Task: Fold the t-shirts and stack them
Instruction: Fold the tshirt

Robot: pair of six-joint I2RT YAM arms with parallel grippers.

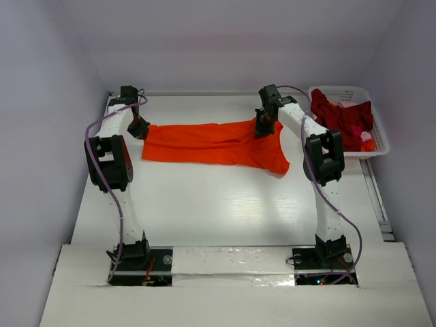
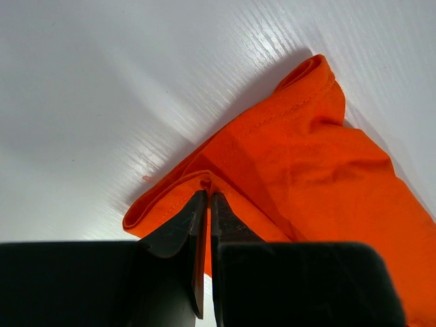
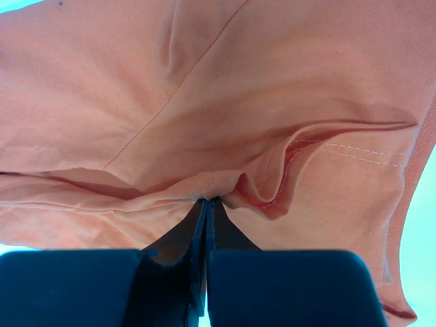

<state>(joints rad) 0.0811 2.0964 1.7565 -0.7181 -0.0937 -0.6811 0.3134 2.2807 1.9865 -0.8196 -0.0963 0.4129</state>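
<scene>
pinching the orange t-shirt (image 1: 211, 144), left gripper (image 2: 206, 195) and right gripper (image 3: 206, 200) clamp its cloth.

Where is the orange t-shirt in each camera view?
Top external: orange t-shirt spread across the far table, between the arms.
Left wrist: orange t-shirt at right and bottom centre, edge pinched in left jaws.
Right wrist: orange t-shirt fills the picture, pinched in right jaws.
Shared landmark: the white table.
</scene>
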